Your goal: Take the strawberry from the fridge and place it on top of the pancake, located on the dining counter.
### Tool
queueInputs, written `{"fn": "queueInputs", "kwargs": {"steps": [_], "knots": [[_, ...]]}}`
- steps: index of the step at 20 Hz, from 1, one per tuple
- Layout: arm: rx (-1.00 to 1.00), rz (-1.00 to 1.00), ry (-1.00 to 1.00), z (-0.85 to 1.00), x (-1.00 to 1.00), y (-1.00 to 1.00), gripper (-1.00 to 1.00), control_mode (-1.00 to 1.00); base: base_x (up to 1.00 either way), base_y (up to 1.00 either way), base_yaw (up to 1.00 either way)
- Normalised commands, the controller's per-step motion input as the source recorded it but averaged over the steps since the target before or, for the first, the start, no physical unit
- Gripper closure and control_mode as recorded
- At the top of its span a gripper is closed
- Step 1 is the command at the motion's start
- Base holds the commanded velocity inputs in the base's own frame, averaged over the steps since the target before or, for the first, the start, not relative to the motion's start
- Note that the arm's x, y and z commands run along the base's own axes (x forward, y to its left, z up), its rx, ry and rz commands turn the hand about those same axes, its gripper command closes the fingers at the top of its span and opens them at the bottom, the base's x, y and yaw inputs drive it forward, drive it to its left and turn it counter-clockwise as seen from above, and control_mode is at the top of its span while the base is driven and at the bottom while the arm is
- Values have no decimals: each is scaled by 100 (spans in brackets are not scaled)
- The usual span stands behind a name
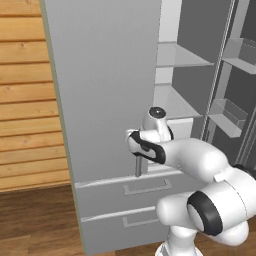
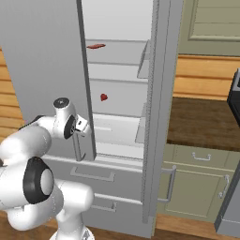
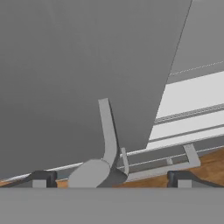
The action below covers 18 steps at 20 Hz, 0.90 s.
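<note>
- The fridge [image 2: 47,70] stands with its right door swung wide open and its left door, nearer the arm, partly open, so the white inside with its shelves shows between them.
- The strawberry [image 2: 103,97] sits as a tiny bright red lump on a middle shelf, towards the back and left of the opening.
- One shelf higher lies a wider, flatter red-brown piece [image 2: 96,46]; it is not the target.
- The pincer [image 3: 109,177] is spread wide and holds nothing; in the hand view its two dark tips stand well apart, with the upper end of the left door's bar handle [image 3: 108,135] between them.
- In the right base view the hand hangs just beside that door's free edge, near the top of the handle and above the two lower drawers.
- The relation that matters: the strawberry lies to the right of the pincer, higher than it, and deeper inside the fridge, with the left door's edge standing between the two.
- My judgement is that the hand must clear the door edge, rise to the middle shelf and reach inward.
- The strawberry is small and rounded, with no long axis I can make out, so approach angle looks free.
- A brown wooden tabletop [image 2: 201,119] over olive-green cabinets lies to the right of the fridge.
</note>
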Motion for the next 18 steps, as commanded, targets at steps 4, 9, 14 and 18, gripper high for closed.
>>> {"fn": "queueInputs", "kwargs": {"steps": [4, 9, 14, 18], "knots": [[0, 0, 1, -26, 0, 15, -100, -100, 0, 0, 0], [0, 0, 0, -12, -1, 11, 100, -100, 0, 0, 0], [0, 0, 0, 0, -1, 1, 100, -100, 0, 0, 0], [-2, -6, 0, -3, -30, 14, 100, -100, 0, 0, 0]]}}
